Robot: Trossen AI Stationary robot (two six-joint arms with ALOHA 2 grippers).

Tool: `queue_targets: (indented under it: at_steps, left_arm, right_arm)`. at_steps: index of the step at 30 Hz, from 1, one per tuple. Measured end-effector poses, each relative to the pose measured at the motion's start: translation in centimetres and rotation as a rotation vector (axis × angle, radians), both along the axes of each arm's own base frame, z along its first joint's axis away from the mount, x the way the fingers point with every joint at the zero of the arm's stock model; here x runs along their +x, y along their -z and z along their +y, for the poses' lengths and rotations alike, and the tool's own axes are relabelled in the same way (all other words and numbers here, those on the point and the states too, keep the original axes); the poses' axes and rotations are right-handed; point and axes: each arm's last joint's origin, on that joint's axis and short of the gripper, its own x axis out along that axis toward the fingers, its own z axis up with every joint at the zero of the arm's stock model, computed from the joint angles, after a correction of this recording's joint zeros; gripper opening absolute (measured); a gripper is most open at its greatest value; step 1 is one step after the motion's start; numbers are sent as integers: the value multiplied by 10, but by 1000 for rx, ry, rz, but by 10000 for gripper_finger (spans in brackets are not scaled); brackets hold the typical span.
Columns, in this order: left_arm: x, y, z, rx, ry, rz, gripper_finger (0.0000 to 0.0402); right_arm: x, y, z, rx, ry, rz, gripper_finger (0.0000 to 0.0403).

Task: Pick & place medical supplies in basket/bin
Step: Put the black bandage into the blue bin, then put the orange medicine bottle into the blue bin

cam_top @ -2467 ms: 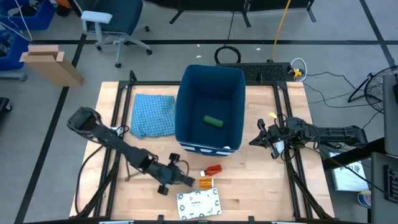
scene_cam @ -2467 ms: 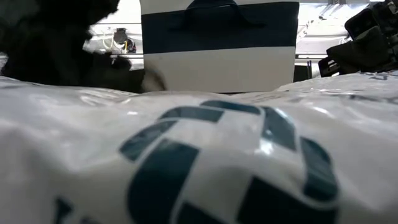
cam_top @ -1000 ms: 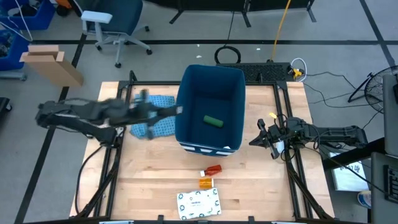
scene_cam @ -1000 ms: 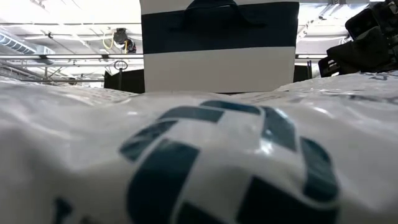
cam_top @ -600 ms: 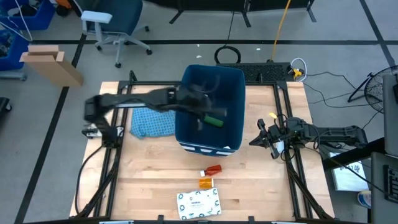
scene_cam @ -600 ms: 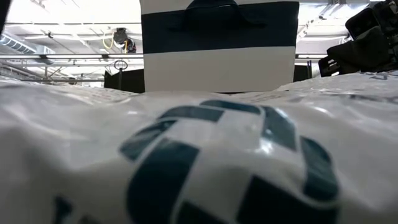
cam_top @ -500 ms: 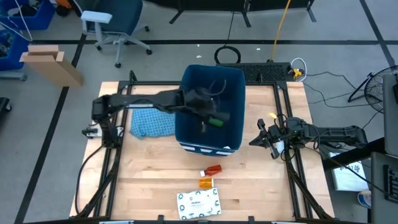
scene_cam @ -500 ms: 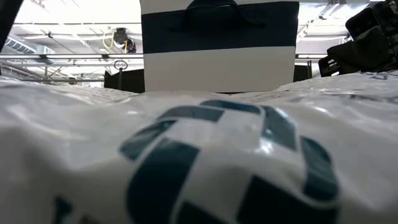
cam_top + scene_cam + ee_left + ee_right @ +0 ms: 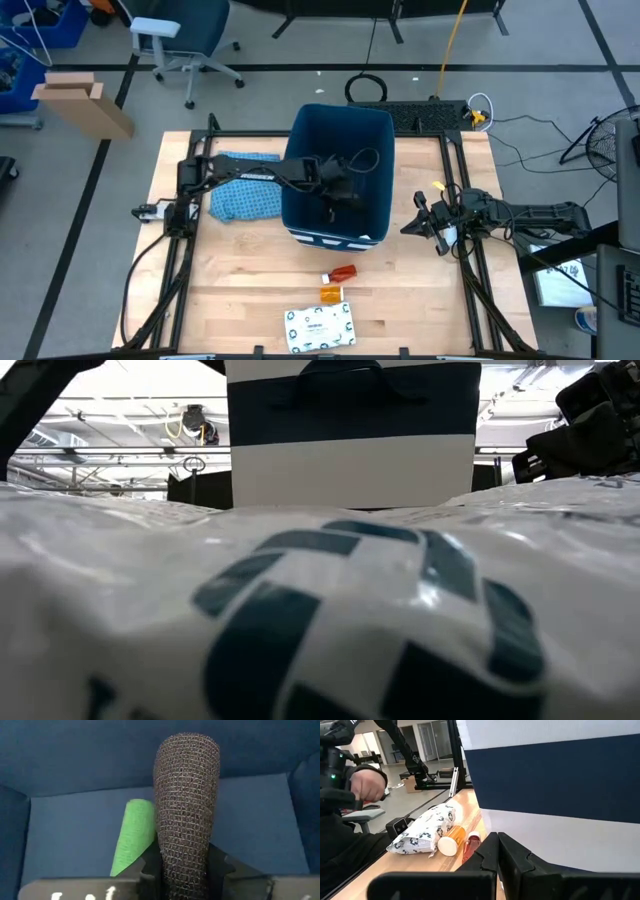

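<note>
Inside bin [image 9: 300,150], left pincer [image 9: 338,195] clenched on dark mesh roll [image 9: 186,805]; green cylinder [image 9: 134,836] just beside.

The white packet [image 9: 330,610] fills the low view, hiding the table and the foot of the bin [image 9: 350,435]. In the left wrist view a dark mesh roll [image 9: 186,805] covers part of the green roll [image 9: 133,837], whose near end is hidden by the left gripper [image 9: 182,870].

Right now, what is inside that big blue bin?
Inside the blue bin, the left gripper holds a dark mesh-wrapped roll above the floor, beside a green cylinder. The arm covers part of the floor from above.
</note>
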Motion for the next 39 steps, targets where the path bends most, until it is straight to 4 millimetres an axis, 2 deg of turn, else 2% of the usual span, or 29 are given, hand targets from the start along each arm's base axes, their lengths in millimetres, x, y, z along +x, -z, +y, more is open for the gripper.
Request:
queue_targets:
  at_steps: [3, 7, 12, 16, 19, 21, 24, 26, 29, 32, 33, 39]
  left_arm:
    - [0, -2, 0, 8, 1, -10, 107]
    - [-4, -19, -1, 7, -1, -52, 180]
    - [-17, -61, -2, 46, -16, -162, 278]
    - [-42, -113, -9, 95, 22, -285, 329]
    - [-74, -161, -21, 113, 43, -406, 338]
    - [-98, -185, -29, 107, 48, -450, 329]
    - [-135, -211, -40, 80, 36, -471, 288]
    - [-158, -218, -48, 52, 32, -484, 242]
    - [-185, -204, -62, 24, 66, -473, 151]
    - [-206, -161, -74, -19, 85, -501, 46]
    - [-211, -144, -77, -35, 85, -534, 24]
    - [-242, -59, -87, -131, 33, -814, 8]
  right_arm:
    - [0, 0, 0, 0, 0, 0, 0]
    - [0, 0, 0, -2, 0, -1, 0]
    - [0, 0, 0, -10, 0, -4, 0]
    - [0, 0, 0, -17, 0, -5, 0]
    - [0, 0, 0, -22, -1, -7, 0]
    - [0, 0, 0, -24, -1, -8, 0]
    - [0, 0, 0, -24, 0, -7, 0]
    - [0, 0, 0, -24, 0, -7, 0]
    - [0, 0, 0, -21, 0, -6, 0]
    - [0, -1, 0, -21, 1, -21, 0]
    - [0, -2, 0, -15, 2, -28, 0]
    - [0, -5, 0, -3, 2, -53, 0]
